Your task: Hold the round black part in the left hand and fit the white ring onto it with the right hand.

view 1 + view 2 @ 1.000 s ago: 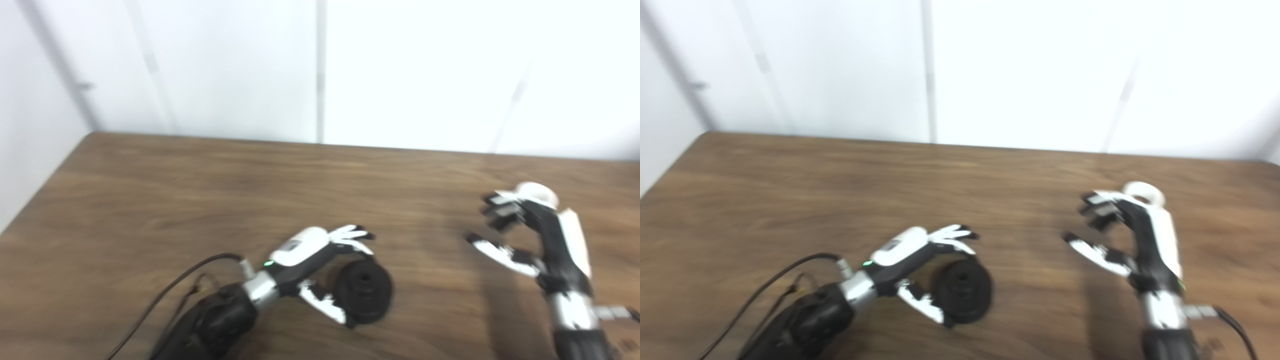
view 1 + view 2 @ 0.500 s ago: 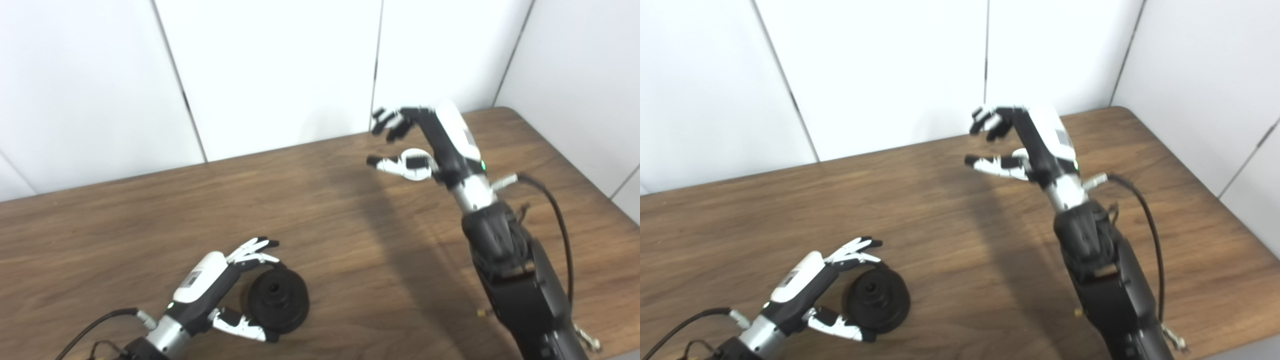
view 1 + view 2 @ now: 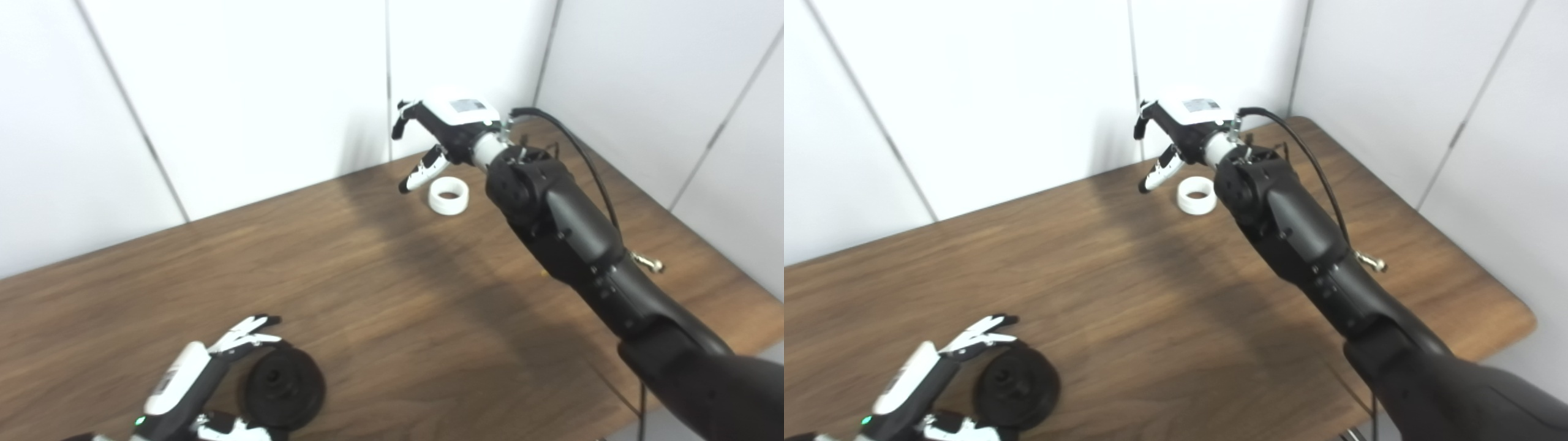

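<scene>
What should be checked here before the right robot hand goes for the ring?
1. Ring lying flat on the table, hole up: ok.
2. Ring free of other things: ok; nothing else lies beside it.
3. Right robot hand open for the grasp: ok; fingers apart, holding nothing.
4. Right robot hand over the ring: not ok; it hangs above and to the left of it.
5. Black part held by the left robot hand: ok; it is gripped between fingers and thumb.
6. Left thumb touching the black part: ok; it rests against the part's edge.
</scene>
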You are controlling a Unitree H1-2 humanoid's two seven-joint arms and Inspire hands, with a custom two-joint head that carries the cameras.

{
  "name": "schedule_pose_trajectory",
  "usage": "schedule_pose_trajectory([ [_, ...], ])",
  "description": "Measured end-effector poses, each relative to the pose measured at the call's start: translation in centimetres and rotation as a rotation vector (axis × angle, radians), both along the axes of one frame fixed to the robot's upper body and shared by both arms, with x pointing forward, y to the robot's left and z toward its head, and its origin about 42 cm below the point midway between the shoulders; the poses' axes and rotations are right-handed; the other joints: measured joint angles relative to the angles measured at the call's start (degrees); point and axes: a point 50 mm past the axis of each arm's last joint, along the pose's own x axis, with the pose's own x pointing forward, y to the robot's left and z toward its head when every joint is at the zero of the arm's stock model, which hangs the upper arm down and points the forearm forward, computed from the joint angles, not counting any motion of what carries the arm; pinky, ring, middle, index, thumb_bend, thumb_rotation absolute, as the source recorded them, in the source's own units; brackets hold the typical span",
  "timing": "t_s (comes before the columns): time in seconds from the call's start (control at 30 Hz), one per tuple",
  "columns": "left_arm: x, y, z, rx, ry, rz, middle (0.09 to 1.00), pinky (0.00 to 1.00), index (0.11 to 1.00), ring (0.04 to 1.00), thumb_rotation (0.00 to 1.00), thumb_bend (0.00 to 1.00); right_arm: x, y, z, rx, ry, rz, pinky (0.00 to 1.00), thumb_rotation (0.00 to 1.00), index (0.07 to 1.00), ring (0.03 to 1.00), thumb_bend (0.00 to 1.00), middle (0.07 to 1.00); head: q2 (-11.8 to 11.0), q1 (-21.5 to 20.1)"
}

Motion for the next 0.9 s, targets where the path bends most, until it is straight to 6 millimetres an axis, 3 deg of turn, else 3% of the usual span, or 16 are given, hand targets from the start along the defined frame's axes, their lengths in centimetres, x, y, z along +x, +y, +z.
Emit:
schedule_pose_trajectory([
  [0.27,-0.1,-0.1,-0.1,-0.006,0.004,-0.002,0.910,0.83,0.482,0.947,0.06,0.52,2.2,-3.7,-1.1,-0.021,0.135,-0.078,0.68,0.35,0.798,0.858,0.80,0.868,0.4,0.5],
  [0.5,-0.1,0.0,0.0,-0.008,0.002,0.001,0.903,0.79,0.483,0.933,0.06,0.52,2.9,-5.8,-3.1,0.078,0.222,-0.112,0.73,0.43,0.932,0.897,0.82,0.952,0.9,1.8],
  [0.7,-0.2,0.2,0.0,-0.007,0.003,0.005,0.903,0.80,0.483,0.937,0.06,0.52,3.0,-5.9,-3.3,0.132,0.293,-0.102,0.73,0.48,0.961,0.919,0.97,0.991,1.2,1.9],
  [0.9,-0.1,0.4,0.1,-0.011,0.000,0.011,0.902,0.79,0.483,0.936,0.06,0.52,3.4,-5.5,-3.2,0.187,0.379,-0.103,0.81,0.43,0.952,0.939,1.00,0.982,1.6,2.4],
])
